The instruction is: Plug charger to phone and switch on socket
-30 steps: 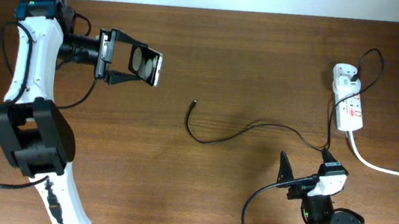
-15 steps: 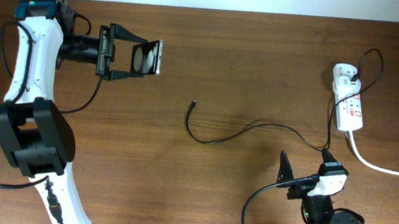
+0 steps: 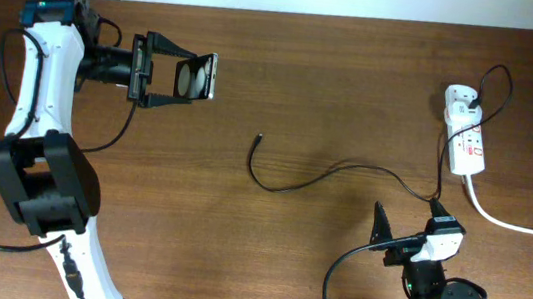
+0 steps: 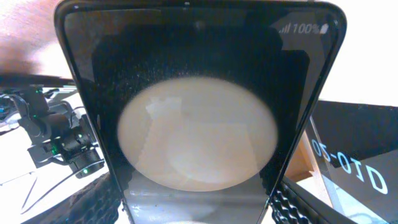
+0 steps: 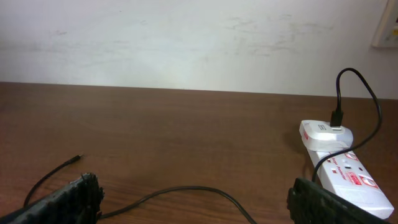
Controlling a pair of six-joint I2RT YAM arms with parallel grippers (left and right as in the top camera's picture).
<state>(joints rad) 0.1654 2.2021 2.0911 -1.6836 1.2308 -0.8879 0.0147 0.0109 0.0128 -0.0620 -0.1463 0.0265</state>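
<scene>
**Gripping the phone, plugging yet to come**

Far left, toward the rear of the desk (image 3: pixel 288 51): pinching the phone (image 3: pixel 197 78) in the left gripper (image 3: pixel 179 76). Clamping it by its two side edges, ribbed pads (image 4: pixel 93 202) low on either flank, with the glossy screen turned to the wrist camera. Probably holding it that way to keep the screen clear of the pads and the body steady for a connector pushed in against it. Cannot tell whether its lower edge touches the wood. Cannot see the port either. Judging by the small "100%" at the far end, that is the top, so the port likely faces back toward the wrist, which is awkward to reach.

Centre: nothing holding the charger (image 3: pixel 345 163). Lying slack on the wood, its tip (image 3: pixel 260 139) well apart from the phone. Must be picked up and carried leftward, or met halfway.

Right: adapter (image 3: pixel 461 95) already seated in the socket (image 3: pixel 468 147), at the opposite end from the white cord (image 3: pixel 510 223). Leaves only the phone end and the switch to do.

Front right: right gripper (image 5: pixel 193 186) spread wide, holding nothing, aimed over the cable toward the socket. Looks well placed to take the cable or reach for the switch.
</scene>
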